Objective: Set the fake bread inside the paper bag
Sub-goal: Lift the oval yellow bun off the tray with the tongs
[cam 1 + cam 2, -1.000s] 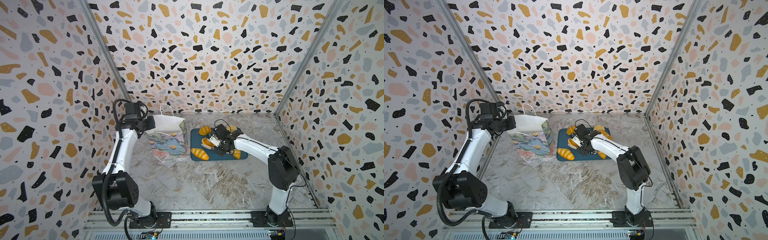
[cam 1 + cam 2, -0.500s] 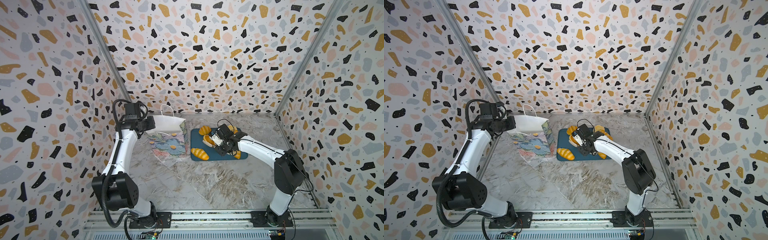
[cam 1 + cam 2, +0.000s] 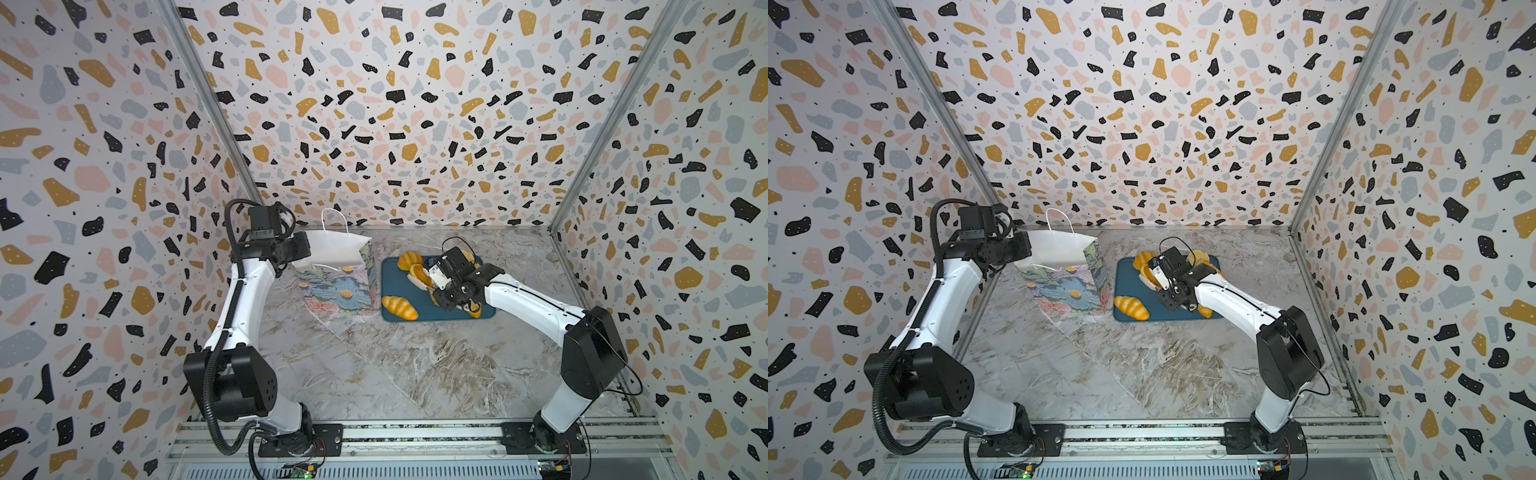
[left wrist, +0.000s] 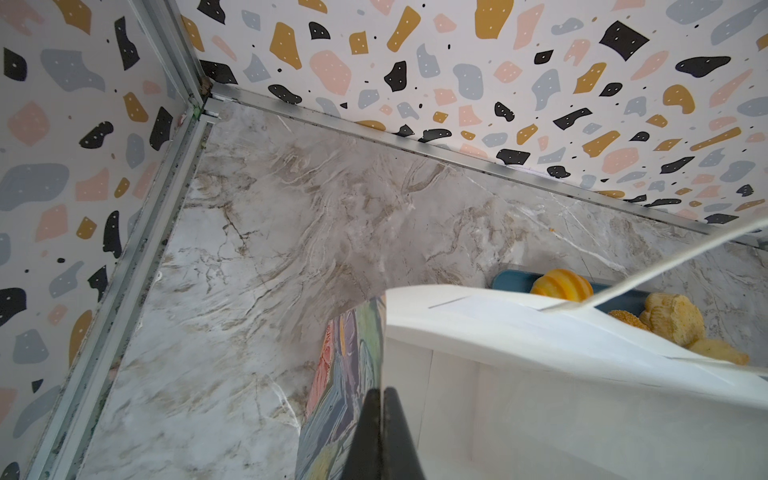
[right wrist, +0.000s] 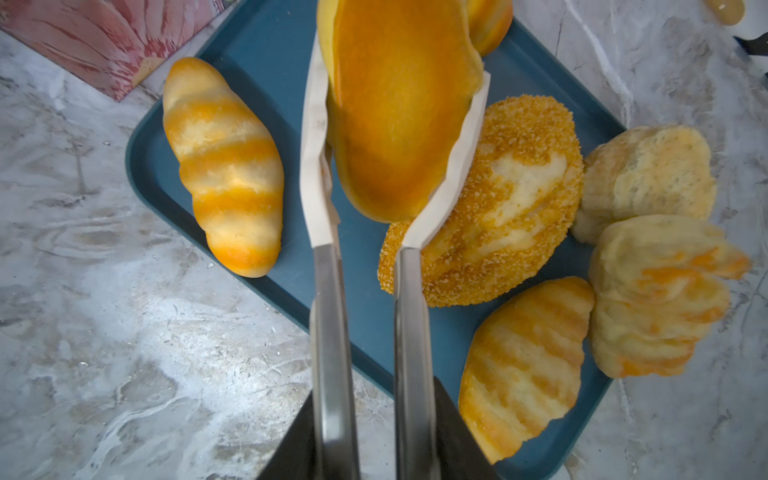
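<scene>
The marble-look tabletop carries everything. The flowered paper bag stands upright at the left with its mouth open, just beside the dark-blue tray. The left claw is pinched tight on the bag's top edge. On the tray lie a seeded loaf, a striped roll nearer the bag, and a shell-shaped bun. Two pale bumpy buns lie across its rim. The right claw is clamped round metal tongs, whose white tips squeeze a smooth orange bread over the tray.

White arms, black joints, corrugated cables.
</scene>
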You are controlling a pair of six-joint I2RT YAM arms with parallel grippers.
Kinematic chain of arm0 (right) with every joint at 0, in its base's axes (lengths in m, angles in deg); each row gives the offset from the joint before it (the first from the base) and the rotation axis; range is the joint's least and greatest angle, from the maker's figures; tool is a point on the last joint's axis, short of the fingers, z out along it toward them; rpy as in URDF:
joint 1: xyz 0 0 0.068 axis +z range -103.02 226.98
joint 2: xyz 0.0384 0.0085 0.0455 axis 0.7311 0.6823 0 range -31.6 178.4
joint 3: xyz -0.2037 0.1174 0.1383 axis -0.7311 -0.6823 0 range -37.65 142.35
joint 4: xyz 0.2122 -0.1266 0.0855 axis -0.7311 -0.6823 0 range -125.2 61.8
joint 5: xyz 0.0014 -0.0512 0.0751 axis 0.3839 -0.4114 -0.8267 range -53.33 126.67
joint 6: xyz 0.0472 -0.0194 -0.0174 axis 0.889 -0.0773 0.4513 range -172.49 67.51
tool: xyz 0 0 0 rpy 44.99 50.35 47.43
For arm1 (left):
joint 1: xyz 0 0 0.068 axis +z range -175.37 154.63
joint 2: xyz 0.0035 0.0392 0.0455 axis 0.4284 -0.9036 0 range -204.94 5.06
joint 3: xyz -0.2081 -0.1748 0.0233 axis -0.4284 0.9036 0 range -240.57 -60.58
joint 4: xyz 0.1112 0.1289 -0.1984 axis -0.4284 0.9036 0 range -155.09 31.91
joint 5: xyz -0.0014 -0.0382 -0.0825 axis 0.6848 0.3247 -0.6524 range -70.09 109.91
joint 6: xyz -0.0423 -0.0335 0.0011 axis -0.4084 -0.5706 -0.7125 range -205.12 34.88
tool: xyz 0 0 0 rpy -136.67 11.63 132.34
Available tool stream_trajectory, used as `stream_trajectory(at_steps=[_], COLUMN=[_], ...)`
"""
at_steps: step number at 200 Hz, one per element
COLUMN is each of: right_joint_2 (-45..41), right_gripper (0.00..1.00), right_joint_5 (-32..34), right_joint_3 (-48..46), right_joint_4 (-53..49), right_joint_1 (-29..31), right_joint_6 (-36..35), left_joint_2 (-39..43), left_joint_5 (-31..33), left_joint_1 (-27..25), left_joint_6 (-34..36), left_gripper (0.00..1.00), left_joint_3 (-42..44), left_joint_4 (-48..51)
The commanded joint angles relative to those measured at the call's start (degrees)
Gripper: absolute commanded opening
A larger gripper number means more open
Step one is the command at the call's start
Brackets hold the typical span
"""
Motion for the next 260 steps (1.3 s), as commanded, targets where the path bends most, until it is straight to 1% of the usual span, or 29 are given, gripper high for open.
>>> stream_trajectory(at_steps=[1,82,118,175,226,260], right_joint_2=[-3.7,-6.8,-8.1,-8.6,-8.8,-8.3], right_gripper=[0.37,0.37,0.37,0.35,0.35,0.35], right_joint_5=[0.5,1.7,0.0,0.0,0.1,-1.1], right_joint_3=[0.5,1.3,2.8,4.2,7.5,10.4], right_joint_4=[1.2,0.7,1.5,1.7,1.7,0.9], right_joint_1=[0.1,0.2,0.8,1.7,4.0,4.5], right_joint_6=[1.8,4.0,5.3,6.4,7.4,7.4], left_joint_2=[0.2,0.2,0.3,1.0,0.7,0.8], left_joint_5=[-0.4,-1.0,-1.4,-1.0,-1.0,-0.6], left_joint_1=[-0.2,-0.2,-0.3,-0.2,-0.2,-0.2], left_joint_6=[-0.3,-0.3,-0.5,-0.4,-0.4,-0.3], left_gripper=[0.00,0.00,0.00,0.00,0.00,0.00], left_joint_3=[0.7,0.9,1.1,1.2,1.1,1.1], left_joint_4=[-0.6,-1.0,-1.4,-1.3,-1.0,-1.1])
